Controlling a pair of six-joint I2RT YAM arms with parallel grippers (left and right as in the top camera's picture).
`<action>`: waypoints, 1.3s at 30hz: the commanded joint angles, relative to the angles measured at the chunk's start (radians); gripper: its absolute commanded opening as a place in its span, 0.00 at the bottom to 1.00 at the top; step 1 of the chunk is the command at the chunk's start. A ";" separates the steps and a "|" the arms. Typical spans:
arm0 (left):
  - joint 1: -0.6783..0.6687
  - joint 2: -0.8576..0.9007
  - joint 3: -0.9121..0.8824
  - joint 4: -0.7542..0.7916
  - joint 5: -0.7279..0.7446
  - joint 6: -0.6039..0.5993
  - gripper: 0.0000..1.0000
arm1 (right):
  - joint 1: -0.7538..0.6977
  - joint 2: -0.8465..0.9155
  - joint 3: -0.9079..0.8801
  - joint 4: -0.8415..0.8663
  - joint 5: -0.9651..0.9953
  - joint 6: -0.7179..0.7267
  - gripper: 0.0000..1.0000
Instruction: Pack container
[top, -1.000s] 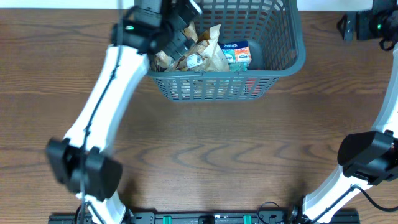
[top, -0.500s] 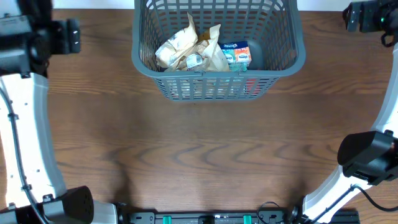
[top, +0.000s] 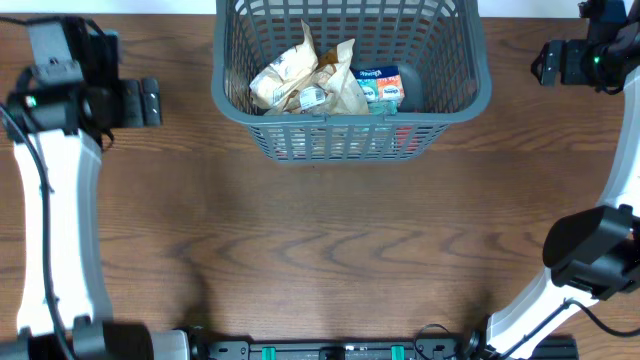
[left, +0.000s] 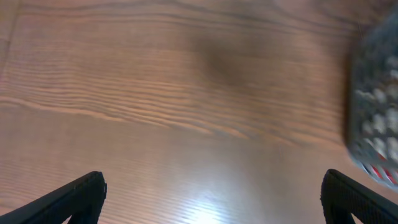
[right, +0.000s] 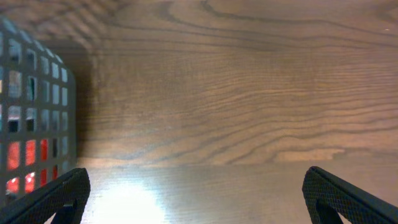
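1. The left arm (top: 58, 220) has pulled away from the container (top: 350, 120) to the table's (top: 320, 250) far-left corner; the left jaws are spread wide, holding nothing.
2. The container sits mid far edge, snack packets (top: 305, 85) inside; that drop looks finished.
3. The right jaws, likewise spread and bare, hover at the far-right corner.
4. The table's near half offers open room.

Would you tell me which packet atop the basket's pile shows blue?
The small packet at the pile's right end, blue and orange; the crumpled packets beside it in the container are tan.
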 joint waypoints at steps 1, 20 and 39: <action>-0.025 -0.167 -0.105 0.032 0.068 -0.024 0.99 | -0.008 -0.135 -0.014 -0.007 0.018 0.034 0.99; -0.121 -0.689 -0.558 0.045 0.183 -0.093 0.99 | 0.093 -1.008 -0.984 0.286 0.028 0.084 0.99; -0.124 -0.758 -0.603 0.003 0.178 -0.126 0.99 | 0.142 -1.112 -1.147 0.255 0.028 0.080 0.99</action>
